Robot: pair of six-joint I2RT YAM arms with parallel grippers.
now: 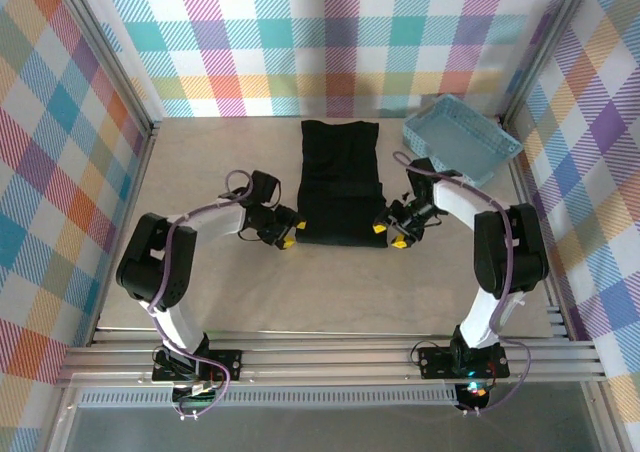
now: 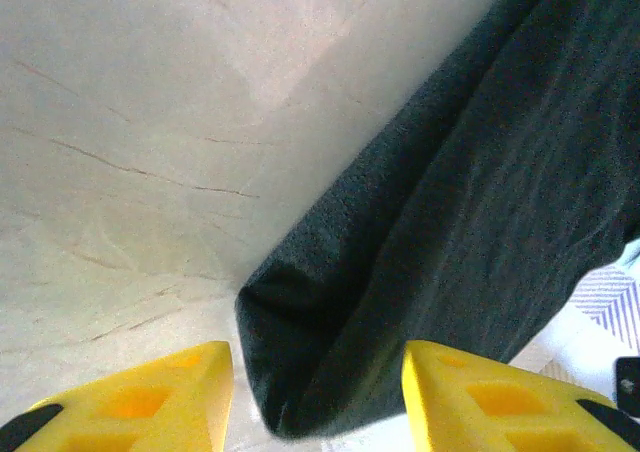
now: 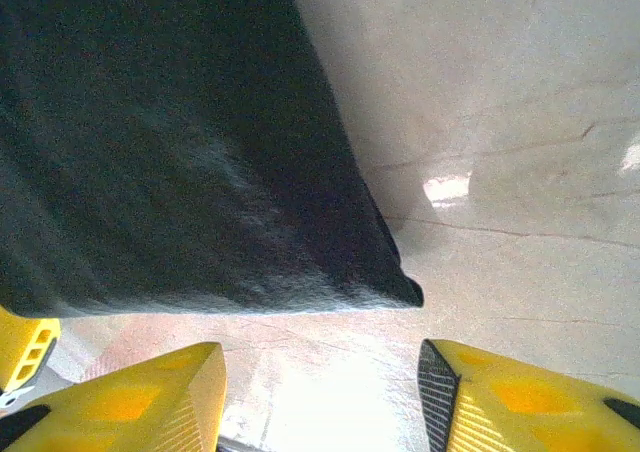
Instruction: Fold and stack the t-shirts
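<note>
- Our left gripper (image 2: 315, 372) and right gripper (image 3: 320, 372) have their yellow jaws spread, pinching nothing, one at each near corner of the black t-shirt (image 1: 340, 187).
- It lies in the middle of the surface (image 1: 330, 292) as a long narrow band, apparently with its sides folded in.
- We judge that a first crosswise fold is made, but the rest of the folding and the stacking are not yet done; the light-blue basket (image 1: 462, 137) stands at the far right.

T-shirt (image 1: 342, 182) on the table (image 1: 220, 162) — basket (image 1: 462, 140) beside its far right corner.
</note>
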